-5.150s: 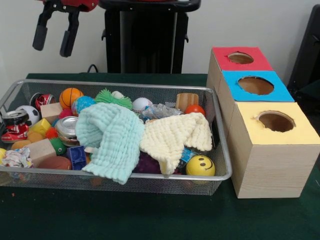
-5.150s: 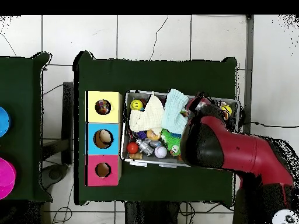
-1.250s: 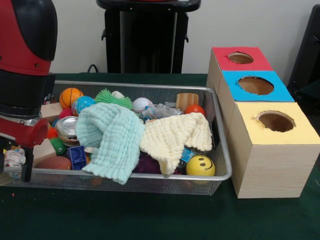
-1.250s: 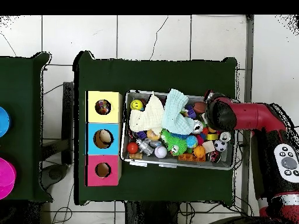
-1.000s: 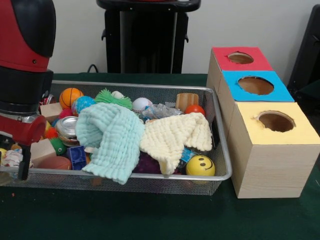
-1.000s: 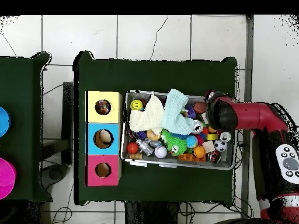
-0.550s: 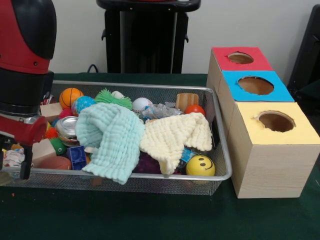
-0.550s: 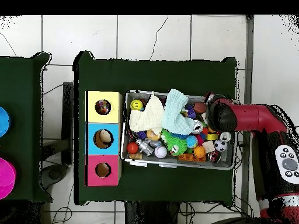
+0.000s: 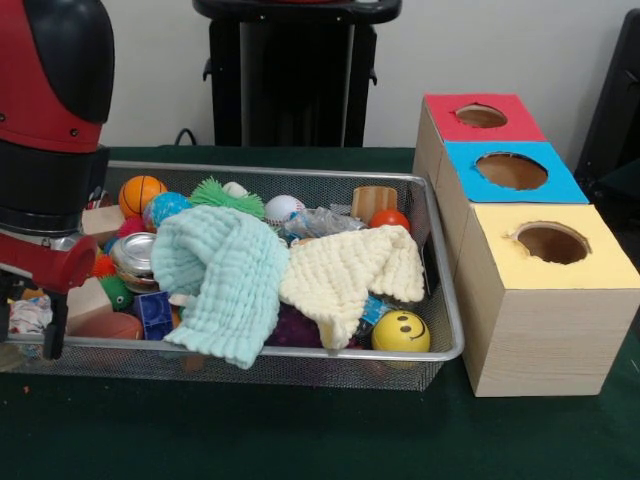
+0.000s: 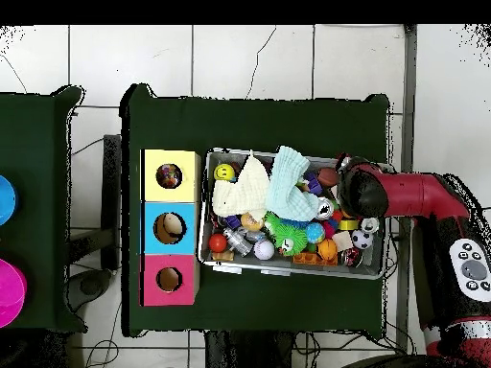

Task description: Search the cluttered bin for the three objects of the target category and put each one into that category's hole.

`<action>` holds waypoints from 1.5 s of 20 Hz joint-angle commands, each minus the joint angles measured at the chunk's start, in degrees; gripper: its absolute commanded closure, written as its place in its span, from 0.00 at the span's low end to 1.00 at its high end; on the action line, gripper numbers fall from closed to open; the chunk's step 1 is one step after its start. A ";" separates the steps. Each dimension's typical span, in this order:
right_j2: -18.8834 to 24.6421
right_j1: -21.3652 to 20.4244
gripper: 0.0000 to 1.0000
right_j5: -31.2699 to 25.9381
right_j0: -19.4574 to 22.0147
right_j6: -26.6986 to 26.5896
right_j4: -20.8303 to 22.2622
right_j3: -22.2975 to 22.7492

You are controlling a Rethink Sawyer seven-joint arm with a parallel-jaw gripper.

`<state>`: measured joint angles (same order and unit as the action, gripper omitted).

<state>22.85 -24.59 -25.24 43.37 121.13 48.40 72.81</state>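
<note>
The wire mesh bin (image 9: 300, 352) sits mid-table, full of toys; it also shows in the overhead view (image 10: 288, 271). One dotted fabric piece (image 9: 28, 314) lies at the bin's left end. My gripper (image 9: 30, 338) hangs low around it, inside the bin. From above, the red arm (image 10: 364, 190) hides both. No other dotted piece shows in the bin. A mint-green cloth (image 9: 220, 270) and a cream cloth (image 9: 350, 270) cover the bin's middle. The yellow-topped hole (image 9: 552, 243) is right of the bin; from above, something coloured shows inside this hole (image 10: 170, 175).
The blue-topped hole (image 9: 511, 170) and the red-topped hole (image 9: 481, 116) stand behind the yellow one. A yellow smiley ball (image 9: 401, 332), an orange basketball (image 9: 141, 192), a metal can (image 9: 135, 255) and several other toys fill the bin. The black pedestal (image 9: 290, 70) stands behind.
The arm has shifted only very slightly, over the bin's left end. The toys and cloths have not moved.
</note>
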 commanded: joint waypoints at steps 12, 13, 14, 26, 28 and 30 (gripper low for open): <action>-6.82 0.95 0.00 -0.38 -1.30 -5.28 4.41 9.27; -7.20 0.57 0.00 -0.24 -1.61 -4.93 4.46 9.58; -7.77 0.18 0.00 0.53 -2.03 -4.28 4.74 9.86; -9.33 2.53 0.00 -1.78 -1.76 -6.30 1.77 10.38; -9.49 2.90 0.00 -1.98 -1.73 -6.37 1.70 10.48; -9.45 3.21 0.00 -2.64 -1.67 -7.13 1.71 10.40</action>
<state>16.47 -26.48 -20.43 40.92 121.14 48.38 76.14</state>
